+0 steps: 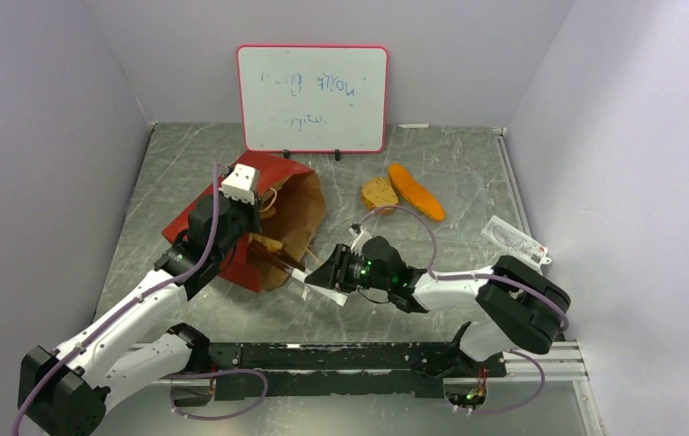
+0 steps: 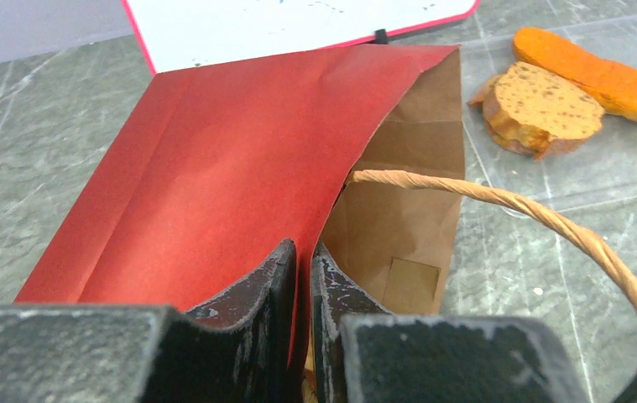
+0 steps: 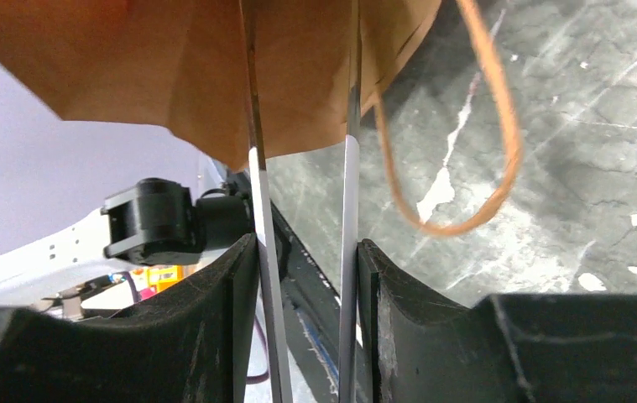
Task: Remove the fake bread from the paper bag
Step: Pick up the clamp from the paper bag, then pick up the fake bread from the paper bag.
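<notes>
The paper bag (image 1: 272, 186) lies on its side, its mouth facing right. My left gripper (image 1: 251, 243) is shut on the bag's red wall at the mouth; the left wrist view shows the jaws (image 2: 302, 262) pinching the red paper (image 2: 231, 168). My right gripper (image 1: 324, 276) is shut on thin metal tongs (image 1: 298, 275), whose two blades (image 3: 260, 193) reach into the bag's brown mouth (image 3: 172, 67). A round brown slice (image 1: 378, 193) and a long orange loaf (image 1: 416, 192) lie on the table right of the bag. The small rolls are not clearly visible.
A whiteboard (image 1: 313, 98) stands at the back wall behind the bag. A clear plastic packet (image 1: 513, 239) lies at the right edge. The bag's loop handle (image 2: 550, 227) hangs across the mouth, and it also shows in the right wrist view (image 3: 499, 126). Walls close in on both sides.
</notes>
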Controlling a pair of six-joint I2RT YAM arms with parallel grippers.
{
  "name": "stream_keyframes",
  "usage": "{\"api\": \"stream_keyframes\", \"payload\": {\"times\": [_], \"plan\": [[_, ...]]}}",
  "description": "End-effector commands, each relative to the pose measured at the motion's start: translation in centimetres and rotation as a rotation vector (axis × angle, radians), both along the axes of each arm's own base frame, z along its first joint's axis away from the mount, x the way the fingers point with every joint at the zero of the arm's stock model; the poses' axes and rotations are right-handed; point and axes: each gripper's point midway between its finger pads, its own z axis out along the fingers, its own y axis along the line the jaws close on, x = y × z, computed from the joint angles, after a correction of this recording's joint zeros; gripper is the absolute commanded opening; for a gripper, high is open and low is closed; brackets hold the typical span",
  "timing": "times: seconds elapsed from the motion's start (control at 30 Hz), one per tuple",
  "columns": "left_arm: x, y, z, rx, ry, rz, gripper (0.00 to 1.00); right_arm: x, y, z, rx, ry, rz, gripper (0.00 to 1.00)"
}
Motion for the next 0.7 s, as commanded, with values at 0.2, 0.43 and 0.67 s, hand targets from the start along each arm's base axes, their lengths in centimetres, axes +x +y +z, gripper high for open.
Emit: {"api": "stream_keyframes", "payload": {"times": [0.2, 0.43, 0.67], "plan": [[1.2, 2.7, 1.2, -0.013, -0.044, 0.185, 0.07, 0.9, -1.0, 4.9, 0.114, -0.067, -0.049, 0.0], [1.7, 4.2, 1.7, -0.017, -0.06, 0.289, 0.07, 1.2, -2.7, 5.7, 0.1, -0.094, -0.1, 0.0], [2.1, 5.5, 1.9, -0.027, -0.062, 0.374, 0.07, 2.7, -5.6, 8.4, 0.026, -0.215, -0.225, 0.0]]}}
